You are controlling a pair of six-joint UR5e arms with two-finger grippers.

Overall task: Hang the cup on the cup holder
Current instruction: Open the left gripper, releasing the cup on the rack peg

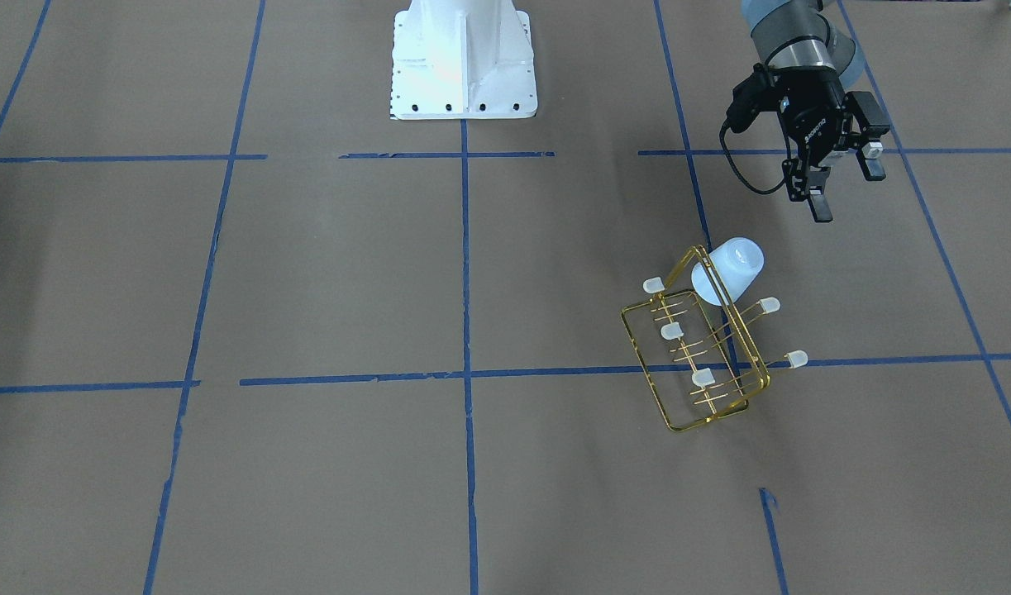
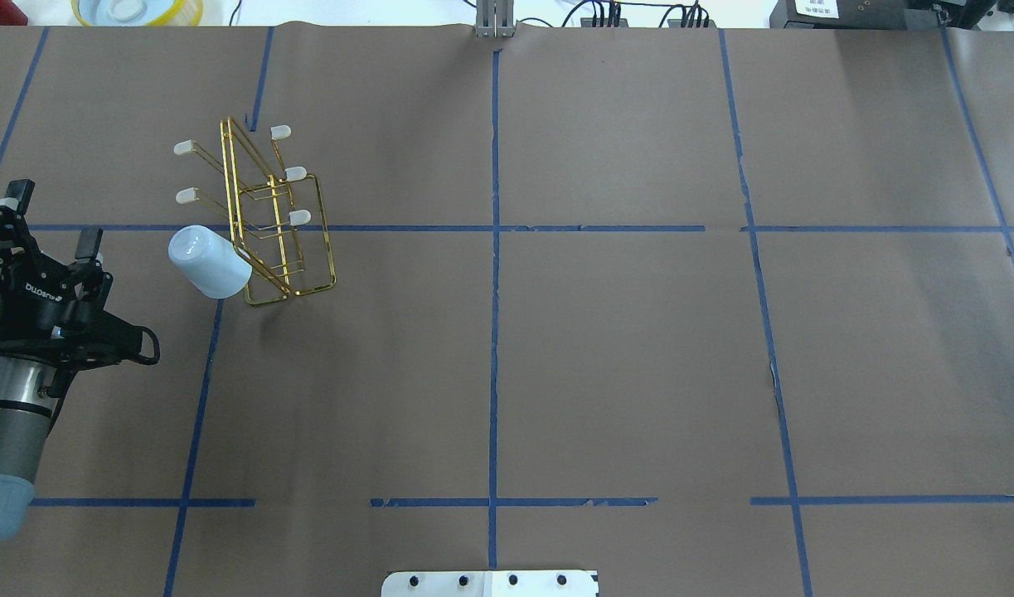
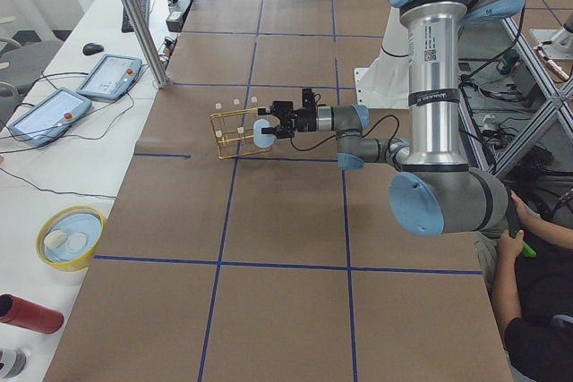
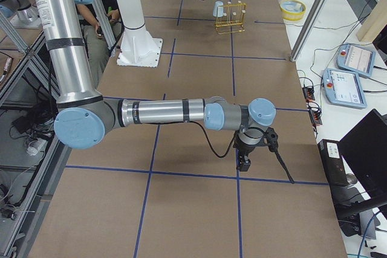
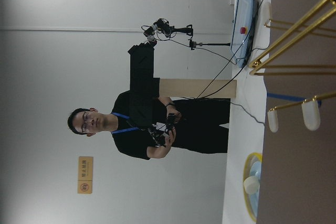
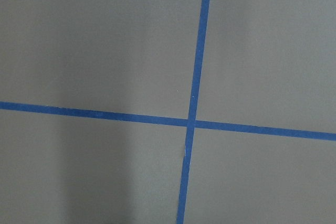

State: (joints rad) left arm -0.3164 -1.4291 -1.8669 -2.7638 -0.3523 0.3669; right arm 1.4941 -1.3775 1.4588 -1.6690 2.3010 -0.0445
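Two left gripper (image 1: 848,192) fingers wide apart, empty, near cup (image 1: 732,266) hung on cup holder (image 1: 693,351); right gripper (image 4: 243,162): empty, above bare desk, can't tell whether open or closed.

Bright, even light from above fills every view, so the brown desk (image 2: 639,373) shows only faint, soft shadows, such as a dim smudge beside the rack (image 2: 270,217). The white robot base (image 1: 464,58) burns out in glare. The cup (image 2: 210,262) carries a small highlight. In the left wrist view the near gold wires look blurred; the right wrist view has a dim patch at lower left
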